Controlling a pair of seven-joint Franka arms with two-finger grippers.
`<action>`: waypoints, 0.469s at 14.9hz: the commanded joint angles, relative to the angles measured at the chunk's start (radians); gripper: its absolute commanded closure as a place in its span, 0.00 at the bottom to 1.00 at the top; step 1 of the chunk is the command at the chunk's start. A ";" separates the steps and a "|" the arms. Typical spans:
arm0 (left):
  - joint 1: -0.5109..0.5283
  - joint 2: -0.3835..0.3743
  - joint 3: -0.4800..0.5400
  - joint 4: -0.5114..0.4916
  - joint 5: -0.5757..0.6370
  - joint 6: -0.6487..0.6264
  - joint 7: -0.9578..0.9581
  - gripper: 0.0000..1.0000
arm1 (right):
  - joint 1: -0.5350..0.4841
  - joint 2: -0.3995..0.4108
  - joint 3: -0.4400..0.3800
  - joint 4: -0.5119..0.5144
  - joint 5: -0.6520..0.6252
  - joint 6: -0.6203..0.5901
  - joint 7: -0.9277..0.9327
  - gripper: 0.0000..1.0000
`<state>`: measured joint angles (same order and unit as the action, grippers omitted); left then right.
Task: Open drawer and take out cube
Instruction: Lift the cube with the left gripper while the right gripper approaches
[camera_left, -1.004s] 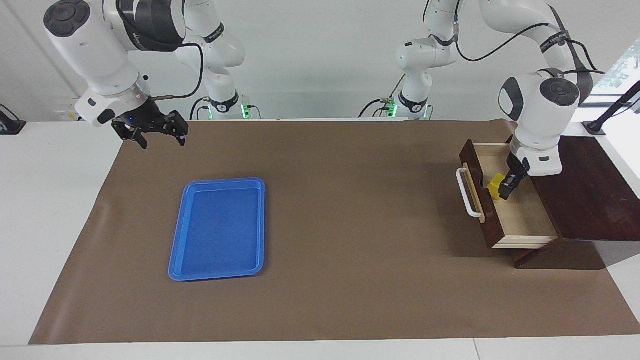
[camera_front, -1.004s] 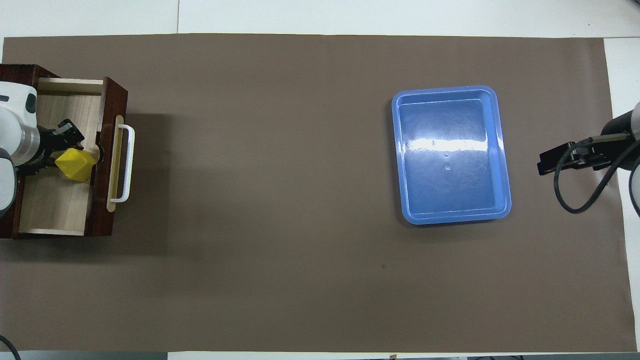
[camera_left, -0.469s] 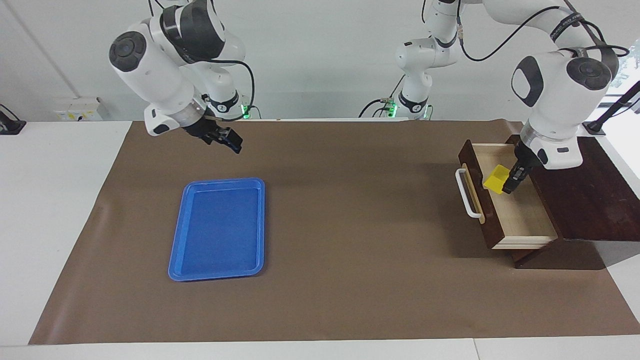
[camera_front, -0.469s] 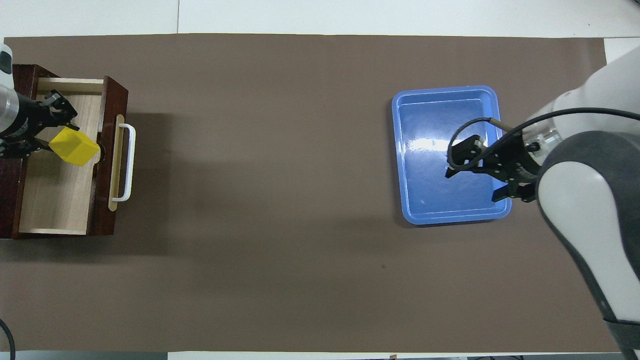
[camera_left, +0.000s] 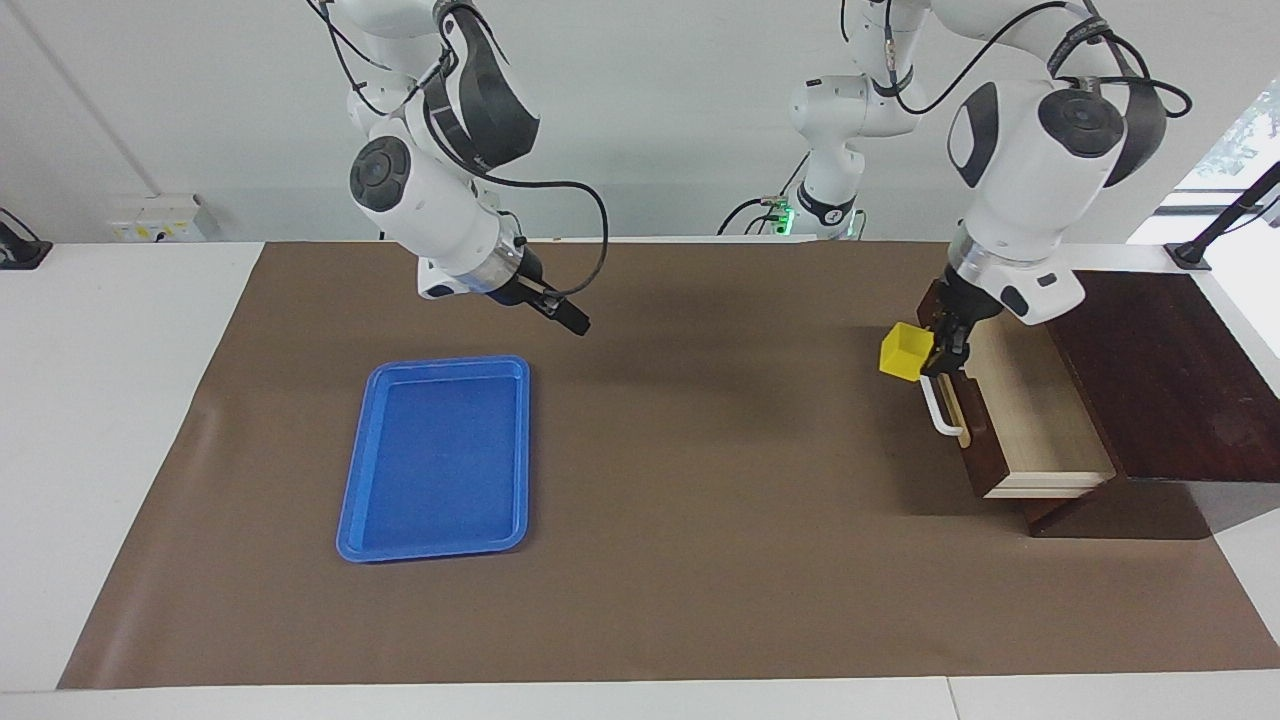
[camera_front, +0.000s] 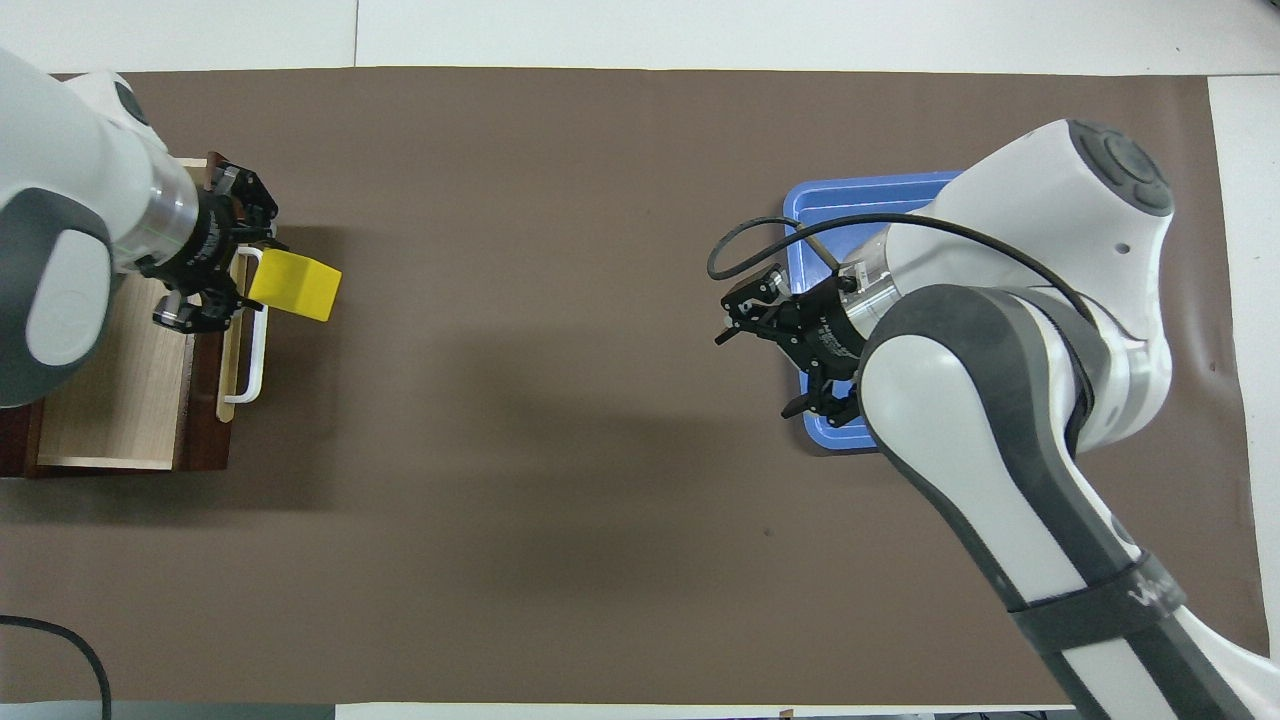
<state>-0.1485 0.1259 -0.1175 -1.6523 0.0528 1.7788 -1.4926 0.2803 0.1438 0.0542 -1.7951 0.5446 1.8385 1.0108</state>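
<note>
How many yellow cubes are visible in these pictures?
1. The cube is held in the air by the left hand, over the drawer's white handle. No other cube shows in the open drawer.

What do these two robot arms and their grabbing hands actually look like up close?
Both arms are glossy white rounded tubes with dark grey joint bands and round grey end caps. Loose black cables loop along the outside. A grey band with lettering wraps one forearm. Each ends in a small black two-finger claw, the left gripper and the right gripper. Green lights glow at both bases.
</note>
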 joint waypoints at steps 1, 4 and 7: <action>-0.094 -0.081 0.016 -0.153 -0.013 0.105 -0.222 1.00 | 0.038 -0.009 -0.005 -0.065 0.090 0.083 0.057 0.00; -0.164 -0.141 0.016 -0.280 -0.013 0.194 -0.467 1.00 | 0.060 0.016 -0.005 -0.086 0.190 0.139 0.109 0.00; -0.216 -0.160 0.015 -0.327 -0.013 0.246 -0.563 1.00 | 0.088 0.057 -0.005 -0.076 0.221 0.186 0.166 0.00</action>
<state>-0.3284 0.0245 -0.1211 -1.9074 0.0525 1.9834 -1.9909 0.3457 0.1779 0.0535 -1.8667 0.7324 1.9862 1.1462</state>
